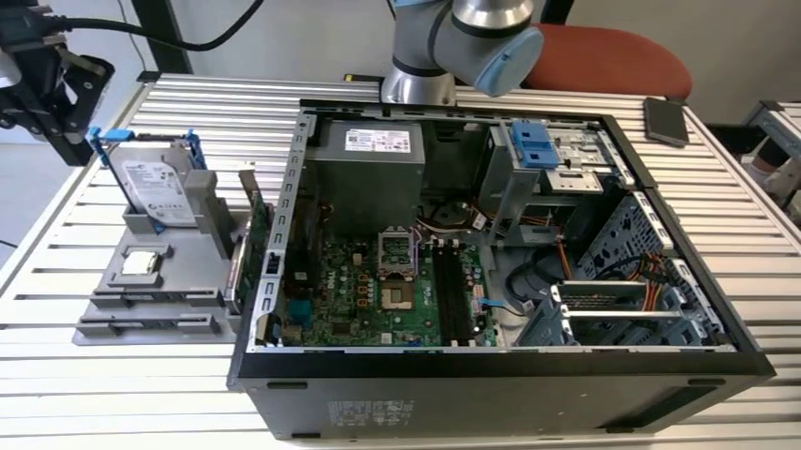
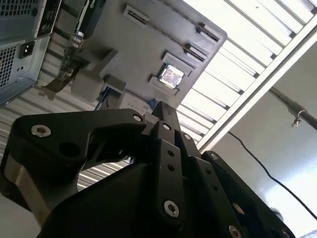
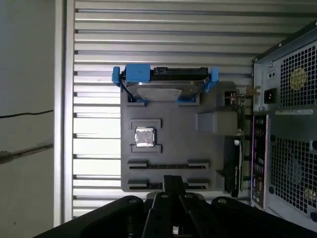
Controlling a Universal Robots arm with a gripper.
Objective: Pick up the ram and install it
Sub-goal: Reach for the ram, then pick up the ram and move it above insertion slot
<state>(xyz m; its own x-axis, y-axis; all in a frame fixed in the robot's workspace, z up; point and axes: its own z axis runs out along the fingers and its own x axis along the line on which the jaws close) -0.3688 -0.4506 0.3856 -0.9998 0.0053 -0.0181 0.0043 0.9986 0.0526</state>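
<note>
The ram is out of view; I see no thin green stick in any frame. My black gripper point(image 1: 56, 112) hangs high at the exterior view's far left, above and behind the grey parts holder point(image 1: 188, 253). Its fingers meet in both wrist views, gripper point(image 3: 173, 179) and gripper point(image 2: 163, 110), with nothing visible between them. Beneath it the holder point(image 3: 198, 144) carries two long narrow grooves point(image 3: 168, 167) nearest the gripper. The open computer case point(image 1: 501, 375) lies in the middle, with the motherboard point(image 1: 375, 291) and its long black memory slots point(image 1: 457, 291) exposed.
On the holder a silver hard drive point(image 1: 157, 187) with blue rails stands upright, beside a square processor chip point(image 1: 141, 262). A green expansion card point(image 1: 257, 244) stands between holder and case. The arm's base point(image 1: 419, 84) rises behind the case. A dark phone point(image 1: 665, 120) lies at the back right.
</note>
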